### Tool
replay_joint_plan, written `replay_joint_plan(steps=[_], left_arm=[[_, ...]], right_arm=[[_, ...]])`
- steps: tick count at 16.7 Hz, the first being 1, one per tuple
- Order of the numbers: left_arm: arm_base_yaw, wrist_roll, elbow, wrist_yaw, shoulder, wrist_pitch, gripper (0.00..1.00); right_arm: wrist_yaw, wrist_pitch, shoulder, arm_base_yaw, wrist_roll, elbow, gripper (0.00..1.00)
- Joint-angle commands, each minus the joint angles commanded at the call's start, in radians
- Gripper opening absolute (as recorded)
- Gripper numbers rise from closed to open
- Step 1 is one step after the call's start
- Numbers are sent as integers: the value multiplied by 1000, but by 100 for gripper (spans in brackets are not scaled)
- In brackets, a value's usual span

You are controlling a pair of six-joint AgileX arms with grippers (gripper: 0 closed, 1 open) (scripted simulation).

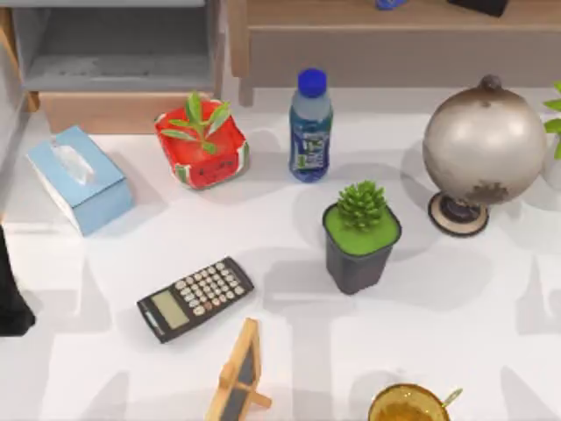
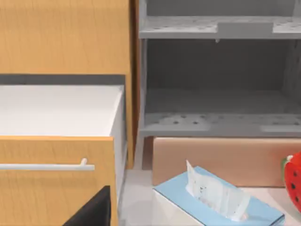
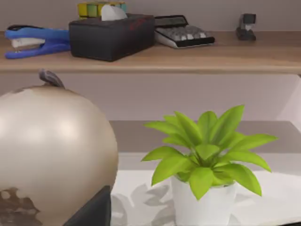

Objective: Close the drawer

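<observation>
In the left wrist view the drawer [image 2: 51, 183] stands pulled out of a wooden cabinet [image 2: 66, 37]. It has a wooden front, a silver bar handle [image 2: 47, 166] and a white inside [image 2: 56, 110]. A dark part of my left gripper [image 2: 91, 212] shows low in front of the drawer's front, apart from the handle. In the top view my left arm [image 1: 10, 294] sits at the table's left edge. My right gripper [image 3: 91, 209] shows as a dark part beside the globe [image 3: 51, 155], far from the drawer.
A blue tissue box [image 1: 79, 180] lies near the left arm, below a grey shelf unit [image 1: 114, 53]. The table also carries a watermelon planter [image 1: 202, 145], water bottle [image 1: 310, 127], globe [image 1: 484, 149], cactus pot [image 1: 361, 237], calculator [image 1: 195, 298], small easel [image 1: 241, 373] and cup [image 1: 408, 405].
</observation>
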Motion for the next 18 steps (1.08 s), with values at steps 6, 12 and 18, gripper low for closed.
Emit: replay_joint_plan(steps=[6, 12, 18], left_arm=[[-90, 5, 57, -94, 112, 88, 100], [-377, 8, 228, -374, 540, 352, 100], [-662, 16, 394, -653, 990, 612, 100]], right_arm=[[0, 0, 0, 0, 0, 0, 100], [0, 0, 0, 0, 0, 0, 100], [0, 0, 0, 0, 0, 0, 100]])
